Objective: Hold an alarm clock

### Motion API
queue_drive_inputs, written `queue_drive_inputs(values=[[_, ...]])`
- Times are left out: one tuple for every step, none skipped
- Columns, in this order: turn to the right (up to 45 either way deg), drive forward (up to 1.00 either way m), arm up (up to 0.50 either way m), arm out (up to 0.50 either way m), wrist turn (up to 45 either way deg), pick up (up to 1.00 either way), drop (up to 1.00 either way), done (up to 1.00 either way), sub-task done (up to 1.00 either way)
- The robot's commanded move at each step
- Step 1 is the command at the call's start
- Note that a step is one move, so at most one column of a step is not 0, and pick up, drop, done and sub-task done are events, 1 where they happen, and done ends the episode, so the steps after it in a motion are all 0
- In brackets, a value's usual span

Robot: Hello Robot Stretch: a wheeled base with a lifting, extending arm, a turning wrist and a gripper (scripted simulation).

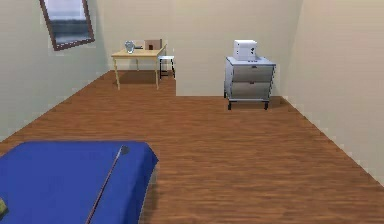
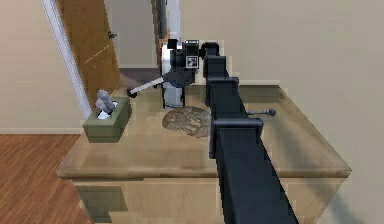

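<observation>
Cannot tell whether the claw (image 2: 171,82) holds anything. Dark boxy thing (image 2: 176,97), probably the alarm clock, standing on the surface (image 2: 300,150) at the claw, right of the tissue box (image 2: 105,124) and farther back. Could tip or shove it toward the tissue box through glancing contact; could rise with no real hold, leaving it behind on the surface.

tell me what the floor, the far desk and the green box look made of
Floor: wood planks, reddish brown, faint sheen; plank lines show.
Far desk: pale wood, probably matte; even tan colour.
Green box: flat olive, maybe card or plastic; cannot tell which.
</observation>
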Motion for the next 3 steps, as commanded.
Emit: queue_drive_inputs(values=[[0.0,0.0,0.0,0.0,36.0,0.0,0.0,0.0,0.0],[0.0,0.0,0.0,0.0,0.0,1.0,0.0,0.0,0.0],[0.0,0.0,0.0,0.0,0.0,0.0,0.0,1.0,0.0]])
